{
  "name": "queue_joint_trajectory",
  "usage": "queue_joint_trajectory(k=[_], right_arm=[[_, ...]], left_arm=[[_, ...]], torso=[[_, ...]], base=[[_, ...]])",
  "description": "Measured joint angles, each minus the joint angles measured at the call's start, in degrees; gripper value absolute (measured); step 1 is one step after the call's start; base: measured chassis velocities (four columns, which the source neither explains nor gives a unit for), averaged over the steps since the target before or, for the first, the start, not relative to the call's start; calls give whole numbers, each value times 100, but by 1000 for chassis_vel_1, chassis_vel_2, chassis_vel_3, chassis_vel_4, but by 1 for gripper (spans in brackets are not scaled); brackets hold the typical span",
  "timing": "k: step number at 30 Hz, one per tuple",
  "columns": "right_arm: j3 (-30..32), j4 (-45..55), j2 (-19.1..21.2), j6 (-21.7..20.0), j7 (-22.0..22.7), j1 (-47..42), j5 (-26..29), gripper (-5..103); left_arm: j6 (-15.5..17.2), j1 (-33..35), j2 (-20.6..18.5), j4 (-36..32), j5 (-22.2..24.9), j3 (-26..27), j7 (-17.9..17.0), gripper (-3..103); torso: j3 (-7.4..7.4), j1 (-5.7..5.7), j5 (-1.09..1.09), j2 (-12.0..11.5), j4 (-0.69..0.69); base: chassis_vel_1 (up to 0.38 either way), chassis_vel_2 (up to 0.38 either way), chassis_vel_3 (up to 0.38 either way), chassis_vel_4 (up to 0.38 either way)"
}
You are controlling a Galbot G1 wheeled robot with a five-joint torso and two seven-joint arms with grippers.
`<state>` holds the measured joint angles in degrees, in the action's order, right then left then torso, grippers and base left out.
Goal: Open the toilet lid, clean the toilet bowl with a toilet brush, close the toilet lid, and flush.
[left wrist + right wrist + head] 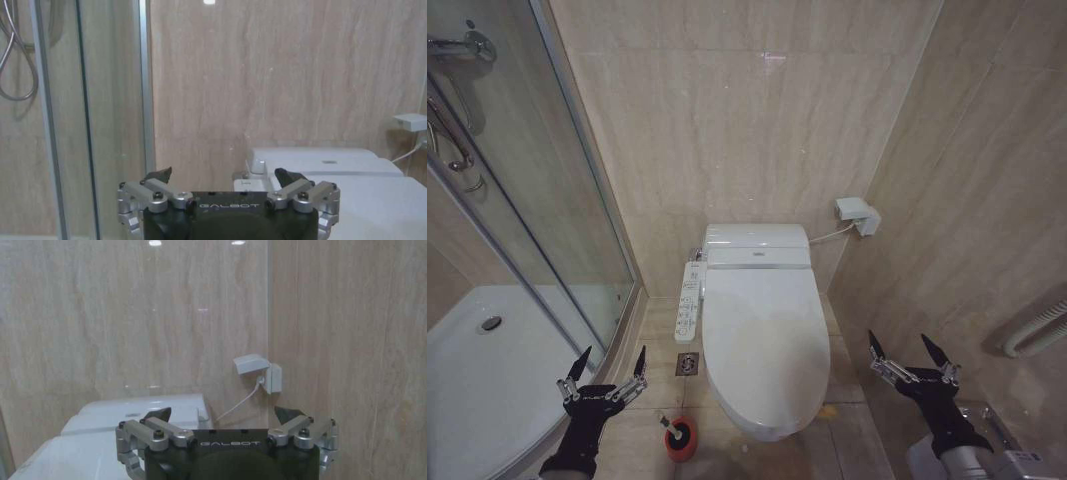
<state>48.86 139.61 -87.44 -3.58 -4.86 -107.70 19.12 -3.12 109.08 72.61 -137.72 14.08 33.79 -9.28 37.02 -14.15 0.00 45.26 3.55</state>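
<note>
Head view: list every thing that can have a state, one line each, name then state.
toilet lid: closed, lying flat over the bowl.
toilet brush: standing in its red holder on the floor, left of the toilet, untouched.
left gripper: open, empty, raised by the shower door.
right gripper: open, empty, raised to the right of the toilet.
shower door: open, as far as the head view shows.

You had a smooth, glossy white plastic toilet lid [762,335], glossy beige wall tiles [757,110], and a clear glass shower screen [517,170] in metal framing.
</note>
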Motion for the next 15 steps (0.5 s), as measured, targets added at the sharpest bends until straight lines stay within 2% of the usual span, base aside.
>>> queue_joint_trajectory(k=[6,10,15], right_arm=[[0,0,0,0,1,1,0,100],[0,0,1,0,0,1,0,100],[1,0,0,0,0,0,0,100]], left_arm=[[112,-469,138,317,14,337,114,100],[349,-1354,408,924,57,970,330,100],[406,-1551,467,1058,69,1107,383,100]], torso=[[0,0,0,0,0],[0,0,-2,0,1],[1,0,1,0,0]], base=[[0,0,0,0],[0,0,0,0],[0,0,0,0]])
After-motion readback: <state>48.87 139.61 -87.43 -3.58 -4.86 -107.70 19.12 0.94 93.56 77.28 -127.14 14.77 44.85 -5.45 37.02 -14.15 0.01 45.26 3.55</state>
